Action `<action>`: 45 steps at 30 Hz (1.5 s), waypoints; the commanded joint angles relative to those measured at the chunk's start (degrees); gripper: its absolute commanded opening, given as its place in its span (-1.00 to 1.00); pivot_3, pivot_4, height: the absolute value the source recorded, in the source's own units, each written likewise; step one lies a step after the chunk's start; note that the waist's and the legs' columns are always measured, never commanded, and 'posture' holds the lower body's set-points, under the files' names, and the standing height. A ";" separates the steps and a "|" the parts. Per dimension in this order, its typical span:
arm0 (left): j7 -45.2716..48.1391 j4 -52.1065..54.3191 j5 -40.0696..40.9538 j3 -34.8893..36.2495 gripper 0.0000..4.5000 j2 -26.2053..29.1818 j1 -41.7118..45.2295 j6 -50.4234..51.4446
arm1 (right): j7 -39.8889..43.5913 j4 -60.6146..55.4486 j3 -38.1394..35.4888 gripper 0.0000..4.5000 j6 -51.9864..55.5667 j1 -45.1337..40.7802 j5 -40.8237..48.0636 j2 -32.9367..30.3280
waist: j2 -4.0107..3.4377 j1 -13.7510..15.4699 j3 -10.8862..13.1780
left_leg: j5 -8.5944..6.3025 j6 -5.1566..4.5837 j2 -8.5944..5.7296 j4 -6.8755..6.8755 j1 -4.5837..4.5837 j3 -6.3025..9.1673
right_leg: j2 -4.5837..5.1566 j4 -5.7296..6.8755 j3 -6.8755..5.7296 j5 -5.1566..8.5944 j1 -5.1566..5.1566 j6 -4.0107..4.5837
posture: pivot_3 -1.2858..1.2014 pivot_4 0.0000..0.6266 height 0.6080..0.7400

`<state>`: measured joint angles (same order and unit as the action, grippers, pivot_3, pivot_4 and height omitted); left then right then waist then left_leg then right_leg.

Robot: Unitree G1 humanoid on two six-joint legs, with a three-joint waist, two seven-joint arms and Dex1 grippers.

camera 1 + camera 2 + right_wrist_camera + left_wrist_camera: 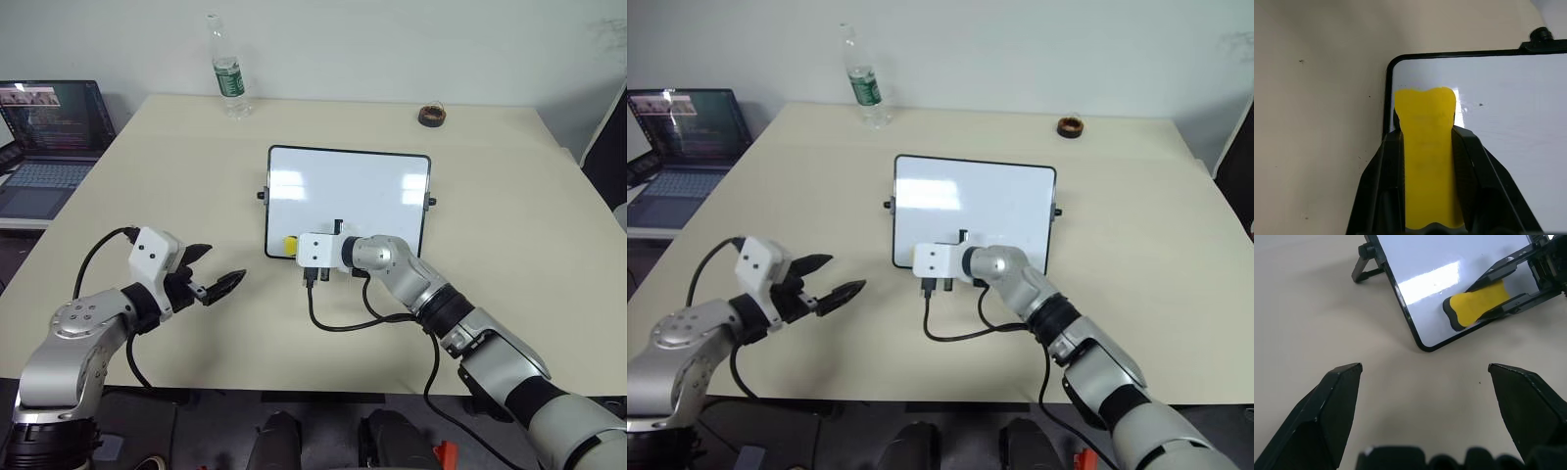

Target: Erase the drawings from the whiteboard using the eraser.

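The whiteboard (362,191) stands tilted in the middle of the table, glossy white in a thin black frame. My right gripper (294,245) is shut on the yellow eraser (1427,147), which rests on the board's near left corner (1422,345). The eraser's tip (1479,303) sticks out past the black fingers (1388,166). The drawings are hidden; the board surface I can see is plain white with glare. My left gripper (220,266) hovers over the table to the left of the board, open, with nothing between its fingers (1337,396).
A plastic water bottle (227,73) stands at the table's far edge. A dark tape roll (432,116) lies at the far right. An open laptop (54,127) sits on a side surface to the left. A black cable (338,323) loops on the table below my right wrist.
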<state>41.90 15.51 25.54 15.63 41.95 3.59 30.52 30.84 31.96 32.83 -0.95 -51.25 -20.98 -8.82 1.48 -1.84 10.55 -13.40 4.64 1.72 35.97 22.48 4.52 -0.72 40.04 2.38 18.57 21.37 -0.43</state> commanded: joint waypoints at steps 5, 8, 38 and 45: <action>0.23 1.16 -0.03 -0.21 1.00 0.26 1.26 -0.82 | -6.49 3.34 -6.12 -0.57 0.17 -4.08 0.07 1.49 | 0.01 0.00 0.00 | 0.00 0.01 0.00 0.00 0.05 0.00 | 0.01 -0.04 0.00 0.00 0.02 0.00 | 0.03 -0.52 1.00; 0.27 1.13 -0.07 -0.71 1.00 0.14 1.58 -0.81 | -5.84 4.47 -5.43 -0.57 0.06 -4.68 -0.80 3.08 | 0.00 -0.20 0.00 | -0.01 0.01 0.00 -0.04 0.09 -0.05 | 0.00 -0.05 0.04 0.00 0.08 0.01 | 0.03 -0.52 1.00; 10.73 1.69 -1.22 -23.02 1.00 -6.43 23.10 -2.62 | -2.51 -69.63 -44.35 -0.57 49.65 33.85 18.04 -7.32 | -0.07 0.62 0.04 | -0.01 0.01 -0.16 0.01 0.49 -0.02 | -0.02 -0.14 -0.01 0.06 0.30 -0.08 | 0.03 -0.52 1.00; 19.12 -11.96 -5.26 -31.26 1.00 -13.89 33.99 -9.66 | -10.65 -68.90 -49.05 -0.57 58.65 39.15 18.80 -3.81 | -0.14 -1.39 0.06 | -0.01 0.00 -0.10 -0.02 0.32 -0.27 | -0.22 -0.02 0.12 0.05 0.37 -0.06 | 0.03 -0.52 1.00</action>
<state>59.34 4.73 21.02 -15.32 28.46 36.14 23.06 22.27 -36.22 -15.17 56.95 -11.66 -3.09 -13.21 1.34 -3.23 10.61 -13.41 4.63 1.62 35.95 22.80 4.23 -0.95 40.04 2.52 18.62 21.74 -0.49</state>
